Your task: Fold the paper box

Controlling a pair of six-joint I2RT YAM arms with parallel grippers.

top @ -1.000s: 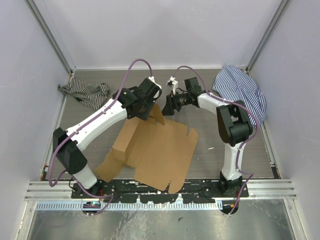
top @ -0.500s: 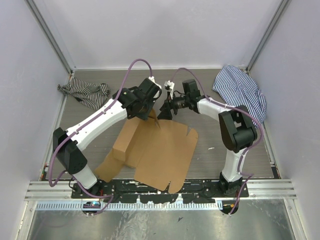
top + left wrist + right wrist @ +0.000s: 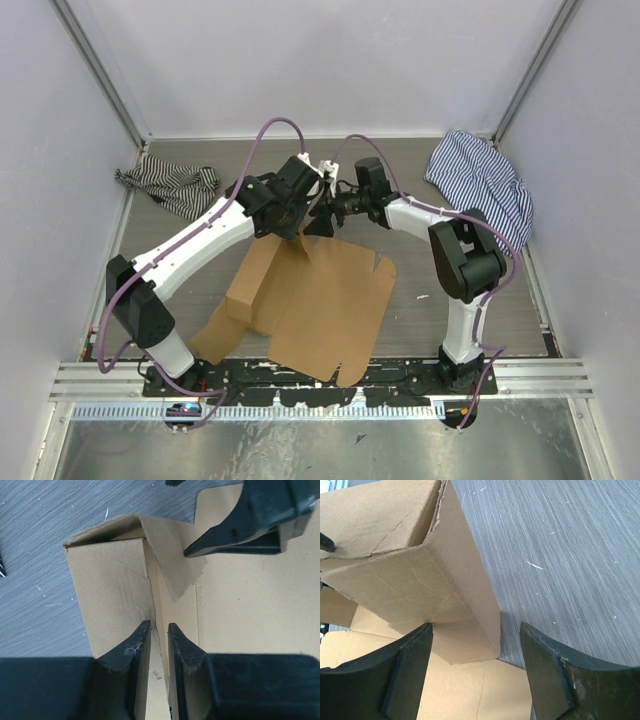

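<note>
Box (image 3: 330, 300) mid-fold: left gripper (image 3: 159, 628) pinches its left wall (image 3: 107, 590), right gripper (image 3: 476, 630) spread astride the corner flap (image 3: 420, 580). Push crooked and you'll crumple it.

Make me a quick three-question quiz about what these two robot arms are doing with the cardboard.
1. True or false: the left hand pinches an upright wall of the paper box.
2. The right hand is: A) open, with a raised flap between its fingers; B) shut on a cloth; C) out of view.
3. How many striped cloths are in view?

Key: 1 true; 2 A; 3 two.
</note>
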